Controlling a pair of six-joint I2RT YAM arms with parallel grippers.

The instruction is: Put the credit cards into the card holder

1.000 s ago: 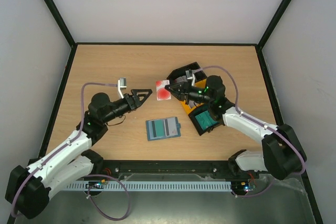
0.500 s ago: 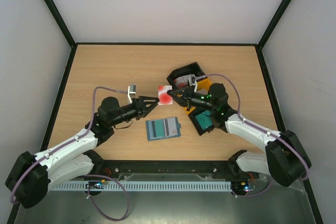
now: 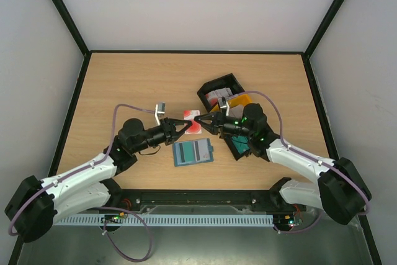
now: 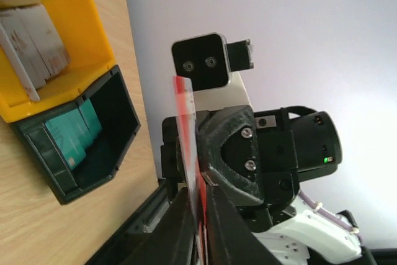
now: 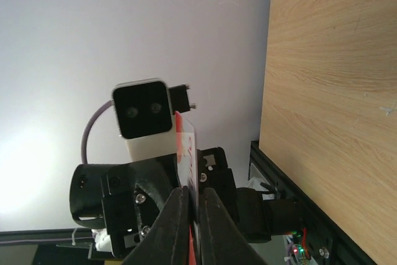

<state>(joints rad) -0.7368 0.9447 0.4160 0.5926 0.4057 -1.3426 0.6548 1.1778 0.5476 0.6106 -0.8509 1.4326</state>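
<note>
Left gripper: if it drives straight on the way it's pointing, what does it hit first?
Most likely the right gripper, which faces the left gripper head-on, with the credit card pinched by both. The gap between them looks slight, so contact would come almost at once.

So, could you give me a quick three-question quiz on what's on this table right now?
1. True or false: the card holder lies open on the table.
2. The credit card is: A) flat on the table; B) inside the card holder; C) held up between the left hand and the right hand.
3. What colour is the bin between the black bin and the green bin?
Key: 1 true; 2 C; 3 the yellow bin.
</note>
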